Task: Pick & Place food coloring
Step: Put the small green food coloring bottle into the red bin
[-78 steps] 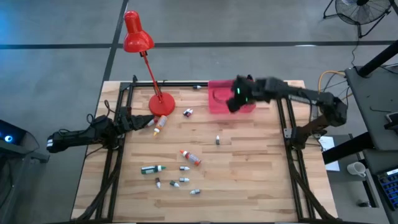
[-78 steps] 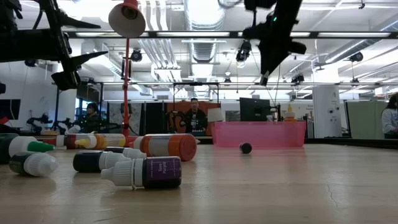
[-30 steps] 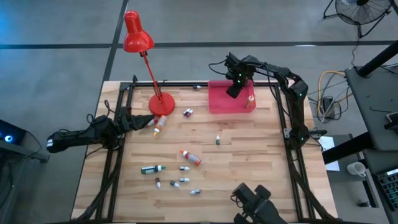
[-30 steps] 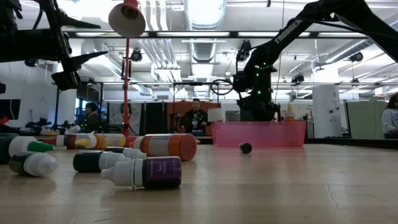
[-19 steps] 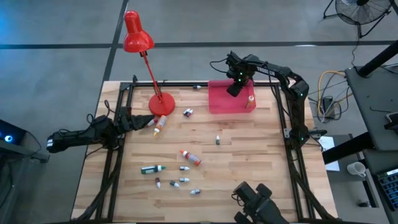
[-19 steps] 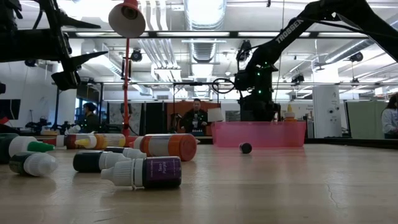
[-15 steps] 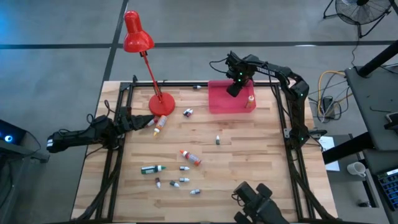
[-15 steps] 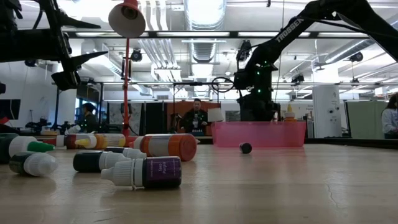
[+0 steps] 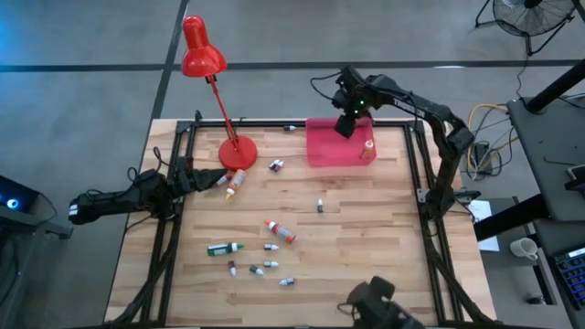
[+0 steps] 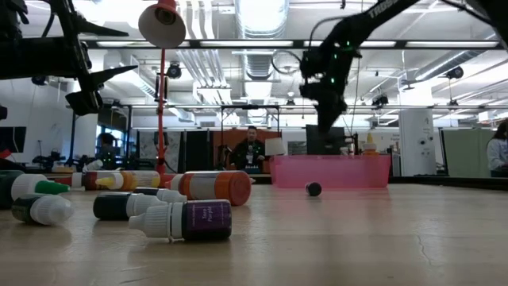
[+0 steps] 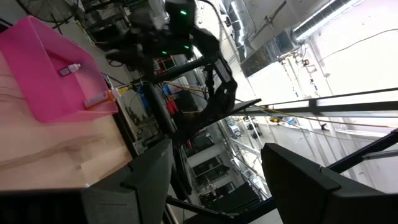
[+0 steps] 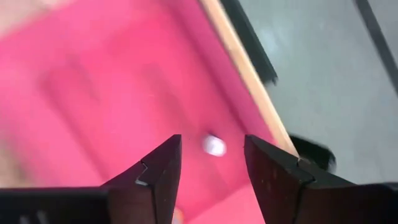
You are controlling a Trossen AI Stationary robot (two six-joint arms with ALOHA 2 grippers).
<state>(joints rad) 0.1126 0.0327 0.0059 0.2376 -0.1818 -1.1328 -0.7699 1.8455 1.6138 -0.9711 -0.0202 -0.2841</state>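
Several food coloring bottles lie on their sides on the wooden table: an orange-red one [image 9: 281, 231], a dark green one [image 9: 224, 248], and small whitish ones [image 9: 271, 265]. In the low view they are the near ones [image 10: 184, 220]. At the far edge stands the pink tray [image 9: 322, 153]. On its floor lie an orange bottle [image 9: 368, 149] and a small whitish bottle [image 12: 214, 145]. My right gripper [image 9: 345, 124] hangs open above the tray, pointing down, the whitish bottle below between its fingers [image 12: 273, 171]. My left gripper [image 11: 214, 186] rests open at the table's left edge [image 9: 206, 180].
A red desk lamp stands on its round base [image 9: 238, 152] at the far left, its head [image 9: 201, 55] beyond the table. Two bottles lie by that base. Black frame rails [image 9: 416, 174] run along the table's sides. People sit in the room beyond [image 10: 250, 151].
My right gripper has come down and across, still above the pink tray. The bottles on the table and the orange bottle in the tray have stayed put.
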